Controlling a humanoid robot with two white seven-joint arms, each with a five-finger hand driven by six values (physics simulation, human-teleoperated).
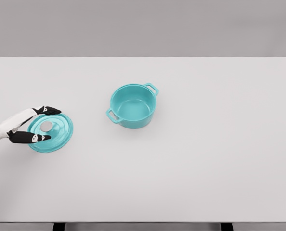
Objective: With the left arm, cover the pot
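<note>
So the pot [132,106] is a teal one, round, fairly shallow, with two little loop handles. It sits upright and open on the white table [205,159], a bit left of the middle and toward the far half. You can look straight down into it, and the inside is the same teal as the outside. The handles line up on a diagonal: one points to the far right, the other to the near left, so that's pretty much its long axis.

The lid [51,133] is the same teal, a flat disc with a couple of raised rings and a pale grey knob in the middle. It's over at the left side of the table, well apart from the pot, top side facing up. It looks slightly tilted, but I can't tell if its edge is touching the table or not.

The left hand [34,125] comes in from the left edge, white arm with dark fingers. The fingers are open over the lid, one on the far side of the knob and one on the near side.
</note>
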